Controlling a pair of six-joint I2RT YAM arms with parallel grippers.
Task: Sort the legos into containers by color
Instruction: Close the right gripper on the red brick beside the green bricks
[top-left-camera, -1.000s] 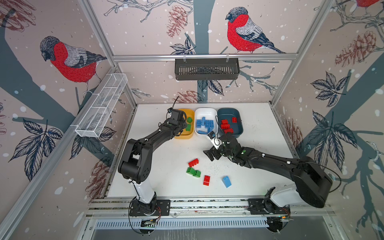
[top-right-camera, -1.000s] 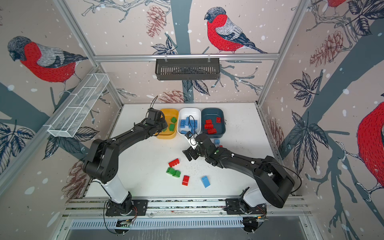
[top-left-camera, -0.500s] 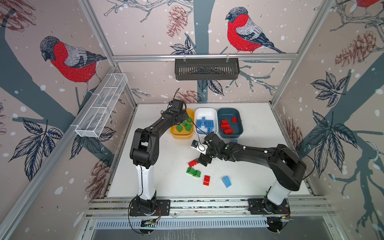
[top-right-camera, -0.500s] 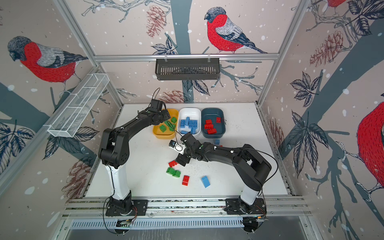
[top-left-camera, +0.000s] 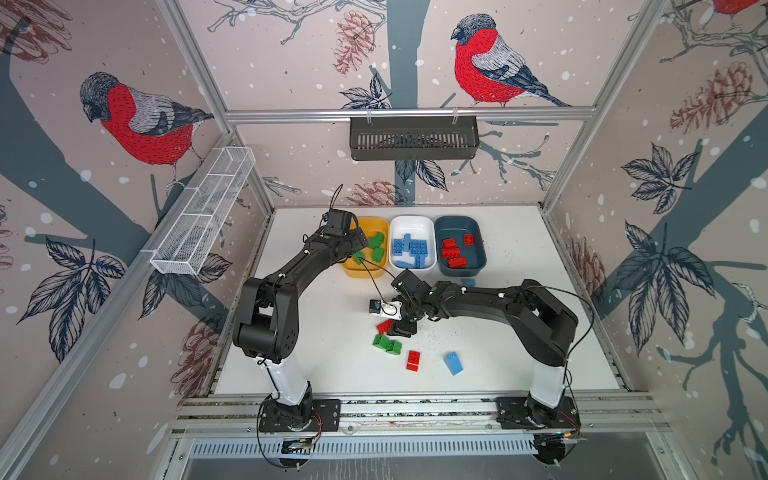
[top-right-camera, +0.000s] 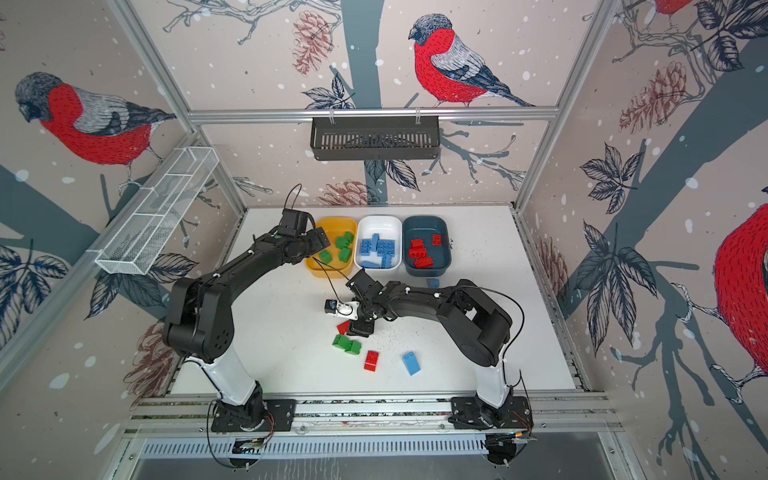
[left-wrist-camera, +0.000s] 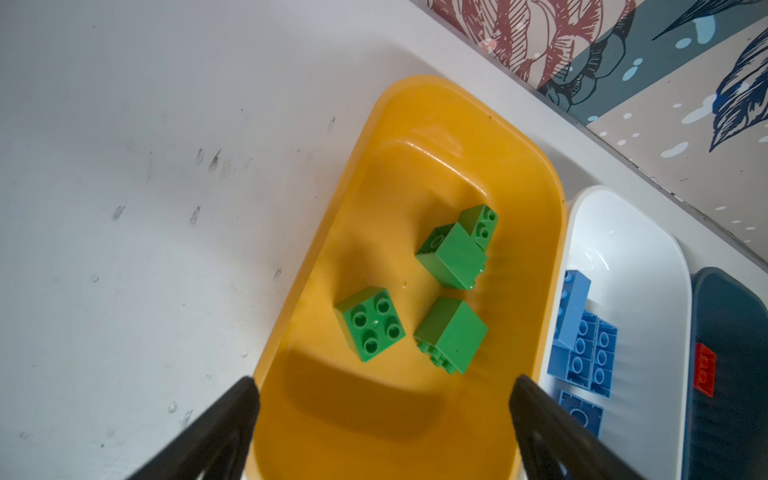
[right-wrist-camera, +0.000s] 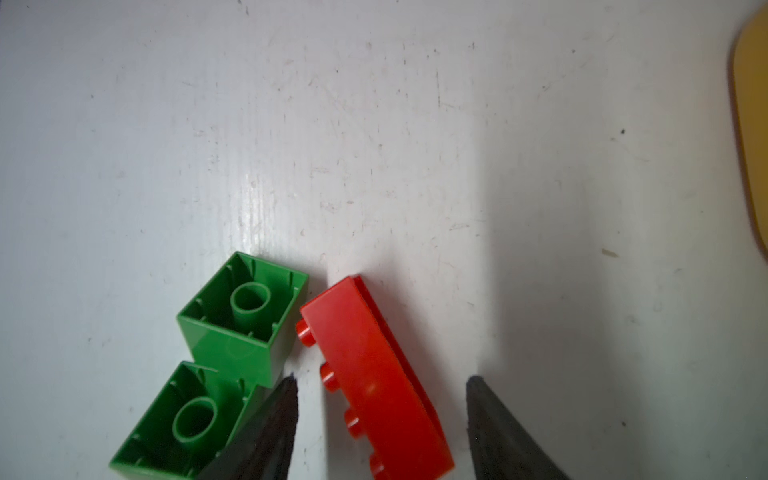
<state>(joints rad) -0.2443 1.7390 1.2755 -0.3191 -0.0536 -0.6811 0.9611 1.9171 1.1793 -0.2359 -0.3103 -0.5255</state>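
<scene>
Hovering over the near end of the yellow tub (left-wrist-camera: 415, 99), the left gripper (left-wrist-camera: 384, 382) holds its fingers (left-wrist-camera: 232, 415) spread wide with nothing between them. That fits a drop spot, since four green bricks (left-wrist-camera: 370, 324) lie loose on the tub's floor. The white tub (left-wrist-camera: 623, 232) just beside the yellow tub holds blue bricks (left-wrist-camera: 590, 353), and the dark teal tub (top-left-camera: 457, 219) beyond it holds red bricks (top-left-camera: 451, 249), so each colour appears to have its home. Well in front of the yellow tub on the open worktop (right-wrist-camera: 374, 124), the right gripper (right-wrist-camera: 380, 380) is down with its fingers (right-wrist-camera: 266, 424) parted astride a red brick (right-wrist-camera: 374, 365). This brick lies on its side, and a sliver of worktop shows on either flank, so nothing is gripped yet; closing would likely pinch stud face against underside. Two green bricks (right-wrist-camera: 245, 324) sit just beside one finger, and whether it touches the nearer one cannot be told. Further from the yellow tub lie a second red brick (top-left-camera: 413, 360) and a blue brick (top-left-camera: 453, 363). In both top views the right gripper's body covers most of the straddled brick, a small blue brick (top-left-camera: 469, 282) is half hidden behind the right arm, and both wrist views cut the fingers off at the frame edge.
</scene>
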